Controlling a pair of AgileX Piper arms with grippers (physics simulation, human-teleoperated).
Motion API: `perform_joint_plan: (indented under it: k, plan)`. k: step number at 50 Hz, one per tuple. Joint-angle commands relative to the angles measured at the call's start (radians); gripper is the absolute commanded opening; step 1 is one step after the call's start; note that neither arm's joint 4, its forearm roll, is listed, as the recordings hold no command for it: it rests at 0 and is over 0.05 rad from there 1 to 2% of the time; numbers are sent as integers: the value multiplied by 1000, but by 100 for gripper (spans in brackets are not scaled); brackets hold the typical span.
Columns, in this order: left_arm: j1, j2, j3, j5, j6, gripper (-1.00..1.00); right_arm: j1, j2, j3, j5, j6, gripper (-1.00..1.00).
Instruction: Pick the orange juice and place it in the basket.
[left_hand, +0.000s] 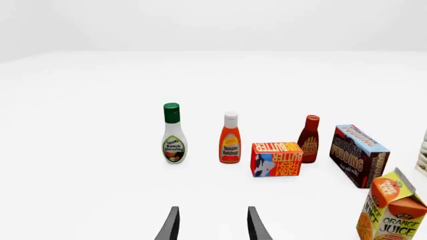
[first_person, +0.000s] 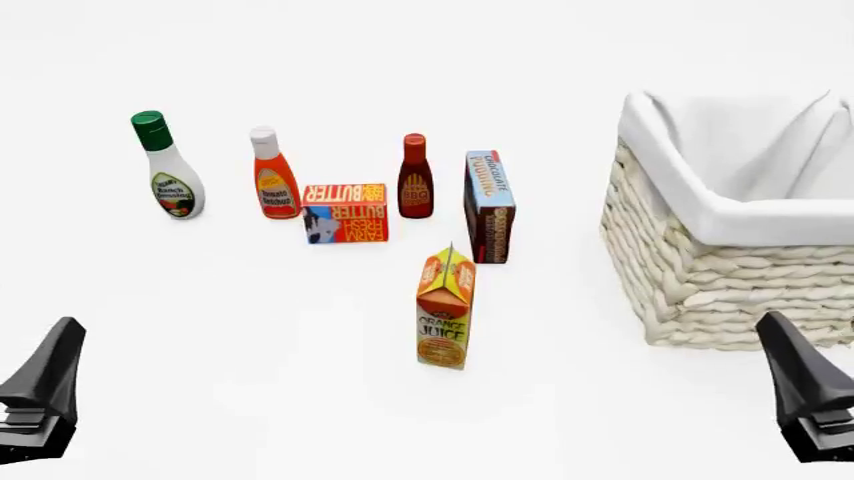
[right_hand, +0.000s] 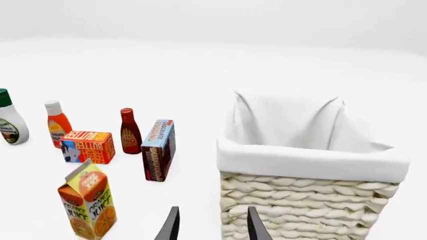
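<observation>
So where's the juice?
Front view: the juice stands mid-table, nearest the arms, just in front of the pudding box, left of the basket.

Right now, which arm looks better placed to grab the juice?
Probably the right. The juice stands between both open tools, but the basket sits on the right tool's side, so no crossing over.

Both the left gripper (left_hand: 212, 226) and the right gripper (right_hand: 212, 225) are matte black, with slim, flat, blade-like fingers tapering to points above blocky, stepped bases.
</observation>
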Motion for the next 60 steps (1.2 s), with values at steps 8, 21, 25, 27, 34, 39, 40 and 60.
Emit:
perform_joint_plan:
  k: [8,21,25,27,34,39,40,60]
  plan:
    - [0,0,0,0,0,100,111,88,-77,11,-38,100]
    - [0,0,0,0,0,100,193,215,-140,-39,-55,100]
    - [0,0,0,0,0,100,222,251,-165,-43,-57,100]
    - [0,0,0,0,0,100,232,264,-174,-46,-59,100]
    - [0,0,0,0,0,100,280,345,-218,-63,-69,100]
    - [0,0,0,0,0,100,293,379,-240,-61,-78,100]
    - [0,0,0,0,0,100,304,392,-249,-59,-62,100]
    - [0,0,0,0,0,100,387,683,-409,-85,1,100]
